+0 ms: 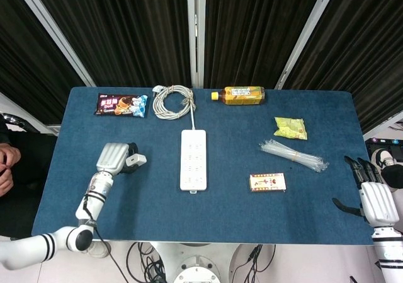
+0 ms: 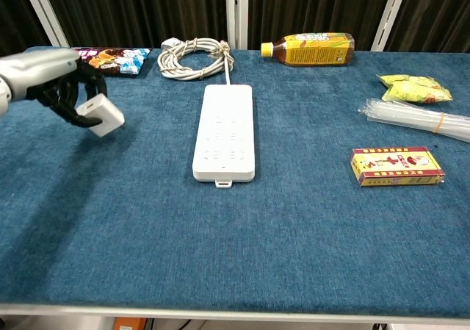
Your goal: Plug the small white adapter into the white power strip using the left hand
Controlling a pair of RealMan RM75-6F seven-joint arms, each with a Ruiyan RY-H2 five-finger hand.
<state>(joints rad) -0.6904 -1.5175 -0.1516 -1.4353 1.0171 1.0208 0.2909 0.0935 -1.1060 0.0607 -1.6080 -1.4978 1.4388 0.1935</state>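
- Left hand (image 2: 62,91): positioned well to the left of the white power strip (image 2: 225,130), dark fingers (image 2: 73,103) curled around the small white adapter (image 2: 103,115).
- Small white adapter: gripped at the fingertips, protruding from the hand on the side facing the power strip, tilted, lifted off the blue table (image 2: 235,234); well apart from the strip.
- White power strip: flat at mid-table, long axis running away from the robot, cord leading to a coiled white cable (image 2: 192,56) just beyond its far end.
- Right hand (image 1: 376,198): far to the right of the power strip, at the table's edge, fingers extended and apart, holding nothing.
- Beyond the strip, slightly right: yellow drink bottle (image 2: 308,49) lying on its side.
- Right of the strip: red-and-yellow box (image 2: 396,166).
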